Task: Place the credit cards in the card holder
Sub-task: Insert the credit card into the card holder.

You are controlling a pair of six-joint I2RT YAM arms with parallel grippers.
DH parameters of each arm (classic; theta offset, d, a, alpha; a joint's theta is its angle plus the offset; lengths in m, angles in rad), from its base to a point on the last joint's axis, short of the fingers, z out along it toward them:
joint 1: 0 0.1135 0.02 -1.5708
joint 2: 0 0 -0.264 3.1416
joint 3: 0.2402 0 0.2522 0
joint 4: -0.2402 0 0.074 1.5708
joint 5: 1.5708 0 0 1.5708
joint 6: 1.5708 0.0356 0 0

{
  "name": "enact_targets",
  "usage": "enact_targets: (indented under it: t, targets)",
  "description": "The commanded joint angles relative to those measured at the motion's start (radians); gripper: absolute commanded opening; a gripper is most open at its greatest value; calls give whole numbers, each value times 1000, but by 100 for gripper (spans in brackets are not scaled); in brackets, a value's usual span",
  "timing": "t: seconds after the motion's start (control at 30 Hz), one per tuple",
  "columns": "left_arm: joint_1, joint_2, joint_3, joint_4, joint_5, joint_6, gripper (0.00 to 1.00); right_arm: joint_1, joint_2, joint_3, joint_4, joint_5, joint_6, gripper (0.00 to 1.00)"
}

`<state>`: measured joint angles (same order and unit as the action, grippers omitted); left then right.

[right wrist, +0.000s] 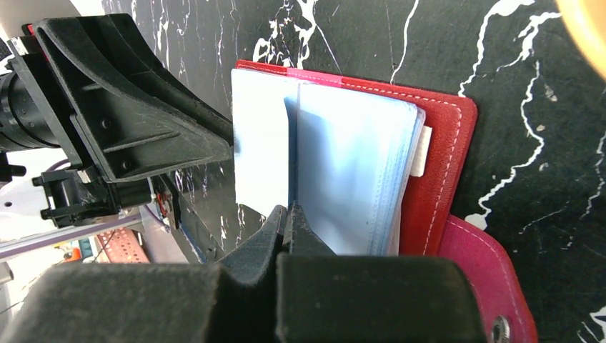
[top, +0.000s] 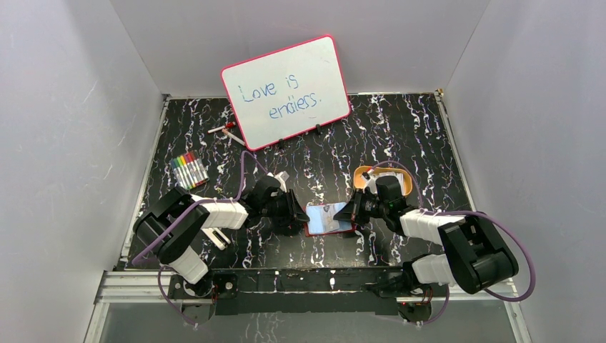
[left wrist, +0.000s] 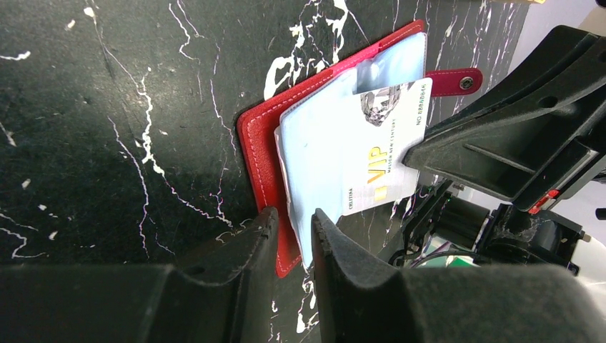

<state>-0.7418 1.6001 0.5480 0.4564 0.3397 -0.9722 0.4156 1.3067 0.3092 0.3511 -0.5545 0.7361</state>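
Pressure from my right gripper (right wrist: 289, 216), jaws pressed together at the pale blue leaves (right wrist: 357, 164), could buckle the whitish credit card with gold VIP lettering (left wrist: 386, 146), only partway into a pocket of the dark-red folding card holder (left wrist: 257, 150). My left gripper (left wrist: 294, 218) stands narrowly apart astride the holder's edge; I cannot tell whether it bites, and unheld, the holder may skid on the black marbled table (left wrist: 107, 143).

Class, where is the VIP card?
Left wrist view: the VIP card is over the card holder's blue pockets, between the left fingers and the right fingers.
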Motion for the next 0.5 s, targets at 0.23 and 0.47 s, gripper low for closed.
enact_targets:
  t: [0.23,0.47]
  targets:
    - [-3,29,4,-39,-7,10,22,3,-15,-48,116,25,59,0]
    - [-3,34,4,-37,-3,7,21,3,-47,-80,152,84,82,0]
